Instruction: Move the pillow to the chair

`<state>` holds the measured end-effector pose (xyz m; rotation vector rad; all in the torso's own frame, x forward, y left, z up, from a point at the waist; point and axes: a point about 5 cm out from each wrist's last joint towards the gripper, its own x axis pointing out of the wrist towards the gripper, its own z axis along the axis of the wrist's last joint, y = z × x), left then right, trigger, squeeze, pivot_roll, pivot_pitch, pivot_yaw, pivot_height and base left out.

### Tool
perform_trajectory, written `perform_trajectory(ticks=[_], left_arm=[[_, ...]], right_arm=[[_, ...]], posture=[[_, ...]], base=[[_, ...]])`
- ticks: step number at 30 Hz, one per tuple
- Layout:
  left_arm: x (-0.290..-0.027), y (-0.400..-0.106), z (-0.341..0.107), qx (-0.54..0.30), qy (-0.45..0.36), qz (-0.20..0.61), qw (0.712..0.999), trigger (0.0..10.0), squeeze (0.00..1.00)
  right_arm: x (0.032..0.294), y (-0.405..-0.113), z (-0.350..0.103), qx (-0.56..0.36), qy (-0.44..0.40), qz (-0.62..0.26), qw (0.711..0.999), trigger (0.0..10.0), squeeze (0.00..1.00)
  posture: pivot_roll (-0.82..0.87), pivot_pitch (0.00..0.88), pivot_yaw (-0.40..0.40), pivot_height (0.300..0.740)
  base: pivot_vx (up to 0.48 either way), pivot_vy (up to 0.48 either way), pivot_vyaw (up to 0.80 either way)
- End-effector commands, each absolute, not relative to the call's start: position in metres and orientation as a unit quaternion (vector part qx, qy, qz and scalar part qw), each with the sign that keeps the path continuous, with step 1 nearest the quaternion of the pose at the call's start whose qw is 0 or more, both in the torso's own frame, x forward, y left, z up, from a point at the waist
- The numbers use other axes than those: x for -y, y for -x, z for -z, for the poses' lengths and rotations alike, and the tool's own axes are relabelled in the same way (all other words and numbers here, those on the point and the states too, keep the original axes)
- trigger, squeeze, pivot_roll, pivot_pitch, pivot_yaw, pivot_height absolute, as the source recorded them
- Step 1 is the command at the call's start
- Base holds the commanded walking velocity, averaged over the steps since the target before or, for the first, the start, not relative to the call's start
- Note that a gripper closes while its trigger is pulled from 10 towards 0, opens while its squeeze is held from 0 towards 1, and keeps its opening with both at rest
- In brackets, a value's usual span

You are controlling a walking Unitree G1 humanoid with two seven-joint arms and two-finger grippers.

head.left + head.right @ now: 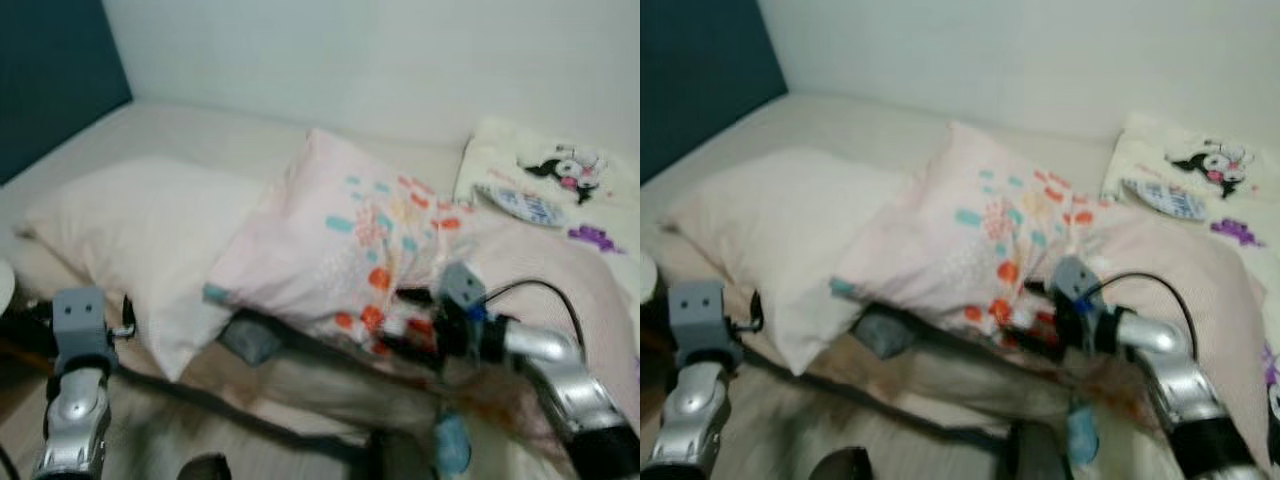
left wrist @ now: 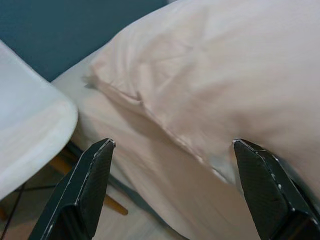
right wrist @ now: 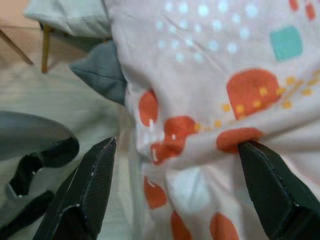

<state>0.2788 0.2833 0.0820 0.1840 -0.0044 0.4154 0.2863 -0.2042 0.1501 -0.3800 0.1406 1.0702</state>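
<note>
The patterned pillow (image 1: 340, 250) is lying on the bed (image 1: 180, 130), leaning on a plain pillow (image 1: 140, 230) to its left. The right gripper (image 3: 175, 195) is reaching its near edge, fingers apart around the fabric. The left gripper (image 2: 172, 190) is hovering, fingers apart, near the plain pillow beside a white chair (image 2: 30, 135).

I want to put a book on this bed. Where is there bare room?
The far strip of mattress along the wall, behind the plain pillow and patterned pillow, is bare. The near side is crowded: both pillows, the pink blanket, and the right gripper at the patterned pillow's edge.
</note>
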Motion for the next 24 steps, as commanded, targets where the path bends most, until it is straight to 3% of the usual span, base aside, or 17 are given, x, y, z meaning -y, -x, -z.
perform_trajectory(ticks=[1,2,4,5,7,11,14,18,24], left_arm=[[-0.282,-0.280,-0.083,0.002,-0.092,-0.205,0.974,10.0,0.00],[-0.282,-0.281,-0.084,0.002,-0.092,-0.206,0.974,10.0,0.00],[-0.282,-0.281,-0.084,0.002,-0.092,-0.206,0.974,10.0,0.00],[-0.282,-0.281,-0.086,0.003,-0.091,-0.207,0.974,10.0,0.00],[-0.281,-0.283,-0.087,0.005,-0.089,-0.207,0.974,10.0,0.00],[-0.280,-0.283,-0.088,0.006,-0.088,-0.207,0.974,10.0,0.00],[-0.278,-0.283,-0.088,0.008,-0.087,-0.206,0.975,10.0,0.00],[-0.279,-0.279,-0.090,0.013,-0.087,-0.211,0.974,10.0,0.00],[-0.279,-0.275,-0.090,0.014,-0.088,-0.213,0.973,10.0,0.00]], right_arm=[[0.198,-0.269,-0.151,-0.103,0.197,-0.565,0.795,10.0,0.00],[0.197,-0.260,-0.148,-0.132,0.225,-0.585,0.768,10.0,0.00],[0.197,-0.260,-0.148,-0.132,0.225,-0.585,0.768,10.0,0.00],[0.195,-0.256,-0.141,-0.157,0.265,-0.590,0.747,10.0,0.00],[0.193,-0.269,-0.127,-0.161,0.351,-0.543,0.745,10.0,0.00],[0.193,-0.282,-0.120,-0.156,0.392,-0.500,0.756,10.0,0.00],[0.192,-0.310,-0.112,-0.143,0.464,-0.388,0.783,10.0,0.00],[0.191,-0.328,-0.103,-0.120,0.572,-0.263,0.768,10.0,0.00],[0.196,-0.327,-0.089,-0.135,0.607,-0.195,0.759,10.0,0.00]], posture=[[-0.07,0.000,-0.035,0.535],[-0.07,0.000,-0.036,0.535],[-0.07,0.000,-0.036,0.535],[-0.07,0.000,-0.038,0.535],[-0.07,0.000,-0.039,0.535],[-0.07,0.000,-0.040,0.535],[-0.07,0.000,-0.046,0.535],[-0.05,0.000,-0.059,0.535],[-0.05,0.000,-0.065,0.535]], base=[[0.000,0.000,0.00],[0.000,0.000,0.00],[0.000,0.000,0.00],[0.000,0.000,0.00],[0.000,0.000,0.00],[0.000,0.000,0.00],[0.000,0.000,0.00],[0.000,0.000,0.00],[0.000,0.000,0.00]])
